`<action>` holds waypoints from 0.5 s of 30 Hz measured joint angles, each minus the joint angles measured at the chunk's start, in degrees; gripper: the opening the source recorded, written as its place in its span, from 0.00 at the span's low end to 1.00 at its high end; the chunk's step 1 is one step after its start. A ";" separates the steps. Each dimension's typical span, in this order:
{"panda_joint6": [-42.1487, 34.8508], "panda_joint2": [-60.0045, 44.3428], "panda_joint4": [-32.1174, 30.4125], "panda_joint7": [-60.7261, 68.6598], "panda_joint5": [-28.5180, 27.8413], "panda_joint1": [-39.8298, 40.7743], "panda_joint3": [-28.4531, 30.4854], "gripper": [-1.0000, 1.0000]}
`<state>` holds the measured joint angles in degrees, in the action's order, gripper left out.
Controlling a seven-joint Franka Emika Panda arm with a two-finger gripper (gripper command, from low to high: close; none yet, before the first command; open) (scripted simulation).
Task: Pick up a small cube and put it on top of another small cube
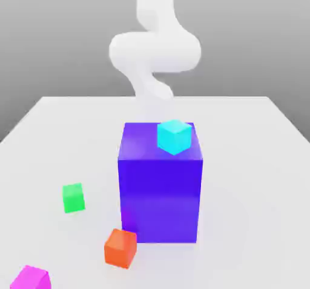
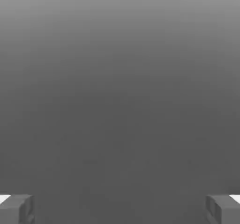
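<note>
Simply a small magenta cube (image 1: 30,278)

Four small cubes were in the scene, one of each colour: one pink cube (image 1: 30,278) at the lower left of the frame, one green cube (image 1: 73,197) at the left, one orange cube (image 1: 120,247) at lower centre, and one cyan cube (image 1: 174,136) near the middle. There was one big purple-blue block (image 1: 160,191), one counter (image 1: 254,179), and one robot arm (image 1: 154,48).
</note>
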<state>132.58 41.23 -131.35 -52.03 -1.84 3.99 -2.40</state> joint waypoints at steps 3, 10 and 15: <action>1.00 -5.76 0.53 -7.90 -2.51 4.76 -2.83 0.50; 3.14 -18.72 1.75 -26.00 -8.86 13.86 -7.80 0.50; 4.56 -28.03 2.65 -39.02 -13.56 18.19 -9.12 0.50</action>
<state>137.14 13.20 -128.70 -91.05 -15.40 22.18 -11.52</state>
